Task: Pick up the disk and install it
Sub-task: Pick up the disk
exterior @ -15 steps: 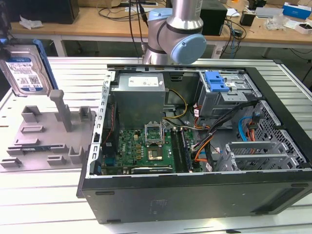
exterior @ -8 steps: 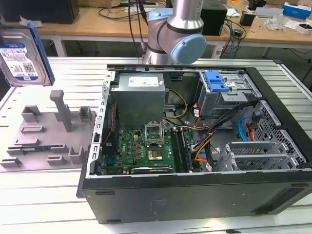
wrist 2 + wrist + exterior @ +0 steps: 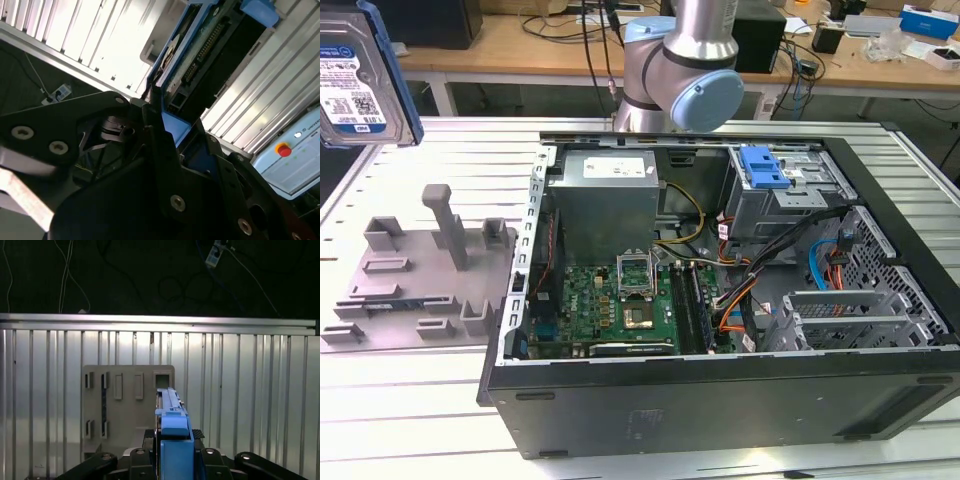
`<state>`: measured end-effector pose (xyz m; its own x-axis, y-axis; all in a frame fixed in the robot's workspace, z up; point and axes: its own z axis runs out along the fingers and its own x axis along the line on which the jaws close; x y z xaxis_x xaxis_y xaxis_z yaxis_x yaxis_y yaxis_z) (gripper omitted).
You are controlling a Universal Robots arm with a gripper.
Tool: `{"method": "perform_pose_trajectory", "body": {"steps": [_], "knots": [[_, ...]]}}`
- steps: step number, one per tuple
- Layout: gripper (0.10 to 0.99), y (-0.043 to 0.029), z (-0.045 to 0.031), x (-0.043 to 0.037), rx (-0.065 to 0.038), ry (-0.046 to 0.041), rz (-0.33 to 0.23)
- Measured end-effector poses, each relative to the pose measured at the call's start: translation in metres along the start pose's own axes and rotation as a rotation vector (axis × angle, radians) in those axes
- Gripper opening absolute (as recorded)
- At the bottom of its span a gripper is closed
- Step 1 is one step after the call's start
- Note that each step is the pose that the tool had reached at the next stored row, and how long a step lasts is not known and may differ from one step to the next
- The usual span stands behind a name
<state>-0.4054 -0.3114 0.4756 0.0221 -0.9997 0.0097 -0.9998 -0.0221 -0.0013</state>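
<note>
Blue-framed silver disk (image 3: 360,75) hangs above the grey fixture plate (image 3: 420,270), clear of the table (image 3: 410,400). Your jaws are clamped on its blue carrier. Open computer case (image 3: 720,410) sits just beside the plate.

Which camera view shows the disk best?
The exterior view: the disk shows its labelled face, high at the exterior view's left. The second wrist view shows its circuit-board side; the first wrist view shows the disk edge-on.
</note>
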Motion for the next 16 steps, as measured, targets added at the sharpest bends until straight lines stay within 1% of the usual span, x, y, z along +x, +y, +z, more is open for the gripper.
{"method": "perform_pose_trajectory", "body": {"steps": [1, 2, 3, 4, 6, 10, 12, 14, 16], "knots": [[0.369, -0.0024, -0.001, 0.0025, 0.0, -0.0007, 0.0], [0.369, -0.0163, -0.0057, 0.0063, 0.0, -0.0047, 0.0], [0.369, -0.023, -0.0074, 0.008, 0.0, -0.0064, 0.0], [0.369, -0.0278, -0.0084, 0.0092, 0.0, -0.0074, 0.0], [0.369, -0.0342, -0.0095, 0.0106, 0.0, -0.0085, 0.0], [0.369, -0.0598, -0.0112, 0.0156, 0.0, -0.0147, 0.0], [0.369, -0.068, -0.0113, 0.0172, 0.0, -0.0153, 0.0], [0.369, -0.0858, -0.0113, 0.0205, 0.0, -0.016, 0.0], [0.369, -0.0951, -0.0114, 0.0226, 0.0, -0.0164, 0.0]]}}
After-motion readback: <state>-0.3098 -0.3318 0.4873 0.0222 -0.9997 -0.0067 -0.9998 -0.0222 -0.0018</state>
